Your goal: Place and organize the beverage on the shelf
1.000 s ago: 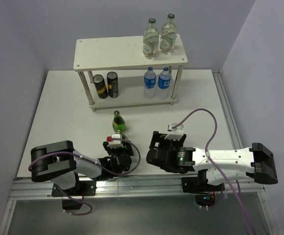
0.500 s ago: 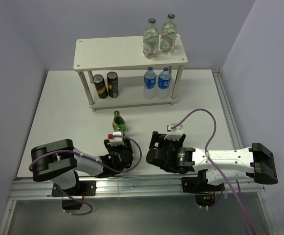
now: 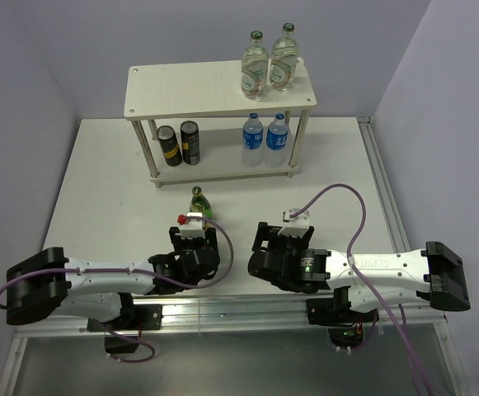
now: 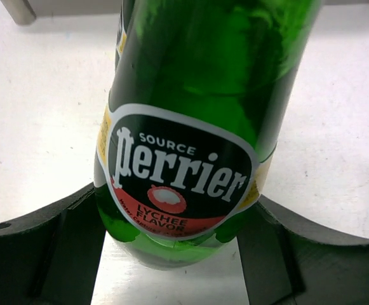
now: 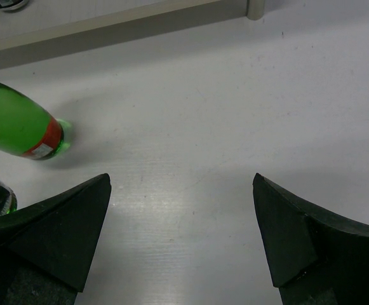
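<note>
Two-tier shelf with drinks, seen from above.
The pale-board shelf (image 3: 198,89) carries two clear glass bottles (image 3: 255,62) at the top right, and two water bottles (image 3: 254,139) and two dark cans (image 3: 170,145) on the lower board; a green bottle (image 4: 197,95) labelled Perrier stands upright in front, apart from it.

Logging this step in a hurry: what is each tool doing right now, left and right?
Left tool: closed on the green Perrier bottle.
Right tool: open, holding nothing.
</note>
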Controlling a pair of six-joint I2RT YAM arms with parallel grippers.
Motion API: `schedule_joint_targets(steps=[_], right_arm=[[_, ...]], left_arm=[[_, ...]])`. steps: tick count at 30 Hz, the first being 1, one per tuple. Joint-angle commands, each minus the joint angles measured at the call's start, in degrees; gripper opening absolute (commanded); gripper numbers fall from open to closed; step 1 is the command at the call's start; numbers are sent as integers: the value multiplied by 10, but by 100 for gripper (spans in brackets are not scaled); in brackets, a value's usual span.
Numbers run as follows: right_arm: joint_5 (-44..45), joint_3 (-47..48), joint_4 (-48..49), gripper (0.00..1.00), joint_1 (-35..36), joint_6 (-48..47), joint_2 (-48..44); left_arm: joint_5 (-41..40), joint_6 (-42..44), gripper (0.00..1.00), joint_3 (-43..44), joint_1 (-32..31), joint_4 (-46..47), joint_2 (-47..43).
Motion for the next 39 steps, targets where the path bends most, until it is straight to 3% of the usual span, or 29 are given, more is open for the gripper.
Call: schedule_joint_targets(steps=[1, 9, 14, 22, 27, 32, 39], right_arm=[[19, -6, 15, 100, -2, 1, -13], [21, -9, 18, 100, -3, 2, -12], [20, -11, 25, 100, -3, -3, -15], [25, -15, 24, 100, -3, 0, -23], [29, -16, 24, 100, -3, 3, -22], [34, -17, 20, 100, -4, 5, -27], [37, -23, 16, 100, -3, 9, -38]], left_arm=[[-40, 32, 0, 46, 2, -1, -44], [-45, 90, 0, 87, 4, -17, -98], [-11, 200, 0, 133, 27, 13, -146], [113, 343, 0, 263, 152, 15, -152], [247, 341, 0, 435, 278, -60, -93], [320, 355, 0, 595, 356, -123, 1], [381, 361, 0, 725, 444, -155, 94]])
